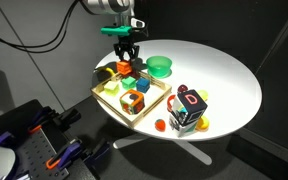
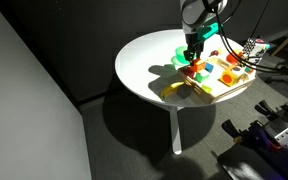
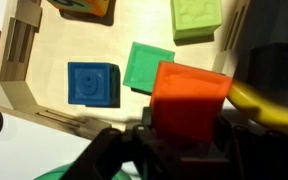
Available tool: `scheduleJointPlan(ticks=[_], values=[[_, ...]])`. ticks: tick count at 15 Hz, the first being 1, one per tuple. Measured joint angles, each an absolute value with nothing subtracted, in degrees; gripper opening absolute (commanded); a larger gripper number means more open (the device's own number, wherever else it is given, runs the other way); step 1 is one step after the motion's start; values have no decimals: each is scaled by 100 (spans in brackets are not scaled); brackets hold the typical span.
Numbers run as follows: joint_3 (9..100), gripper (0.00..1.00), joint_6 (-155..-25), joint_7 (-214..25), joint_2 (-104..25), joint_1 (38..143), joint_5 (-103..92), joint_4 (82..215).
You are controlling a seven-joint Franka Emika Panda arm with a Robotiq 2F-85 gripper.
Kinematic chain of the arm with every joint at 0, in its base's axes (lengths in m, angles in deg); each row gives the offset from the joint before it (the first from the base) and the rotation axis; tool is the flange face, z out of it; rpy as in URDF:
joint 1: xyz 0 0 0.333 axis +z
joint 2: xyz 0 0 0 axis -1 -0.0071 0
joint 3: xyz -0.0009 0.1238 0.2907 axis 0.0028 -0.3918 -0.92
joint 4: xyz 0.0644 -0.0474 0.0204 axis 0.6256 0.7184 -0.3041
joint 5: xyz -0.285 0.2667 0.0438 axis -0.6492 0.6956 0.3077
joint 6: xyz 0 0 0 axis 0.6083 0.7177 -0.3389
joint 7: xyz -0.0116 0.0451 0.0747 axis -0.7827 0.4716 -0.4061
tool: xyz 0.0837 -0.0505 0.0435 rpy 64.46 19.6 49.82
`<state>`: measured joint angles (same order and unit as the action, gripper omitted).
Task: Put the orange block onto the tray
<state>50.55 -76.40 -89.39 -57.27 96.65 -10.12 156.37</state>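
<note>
The orange block (image 3: 189, 88) is a plain orange cube clamped between my gripper's dark fingers (image 3: 187, 128) in the wrist view. It hangs over the light wooden tray (image 3: 44, 55), just above a green block (image 3: 144, 65). In both exterior views my gripper (image 1: 127, 55) (image 2: 192, 54) reaches straight down over the far side of the tray (image 1: 115, 105) (image 2: 227, 90), with the orange block (image 1: 125, 67) at its tips. I cannot tell whether the block touches anything below it.
On the tray lie a blue block (image 3: 92, 83), a light green block (image 3: 196, 15), a yellow piece (image 3: 269, 108) and an orange-edged picture cube (image 1: 133, 101). A green bowl (image 1: 160, 67) stands behind the tray. A multicoloured cube (image 1: 191, 108) sits near the round white table's edge.
</note>
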Motion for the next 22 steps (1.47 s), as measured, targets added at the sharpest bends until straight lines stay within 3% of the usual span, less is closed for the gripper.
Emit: scheduleJointPlan(ticks=[14, 22], values=[[5060, 31, -9409, -8935, -4412, 9615, -1012, 18165], [5122, 31, -10020, -8932, -3912, 9190, -971, 18921]])
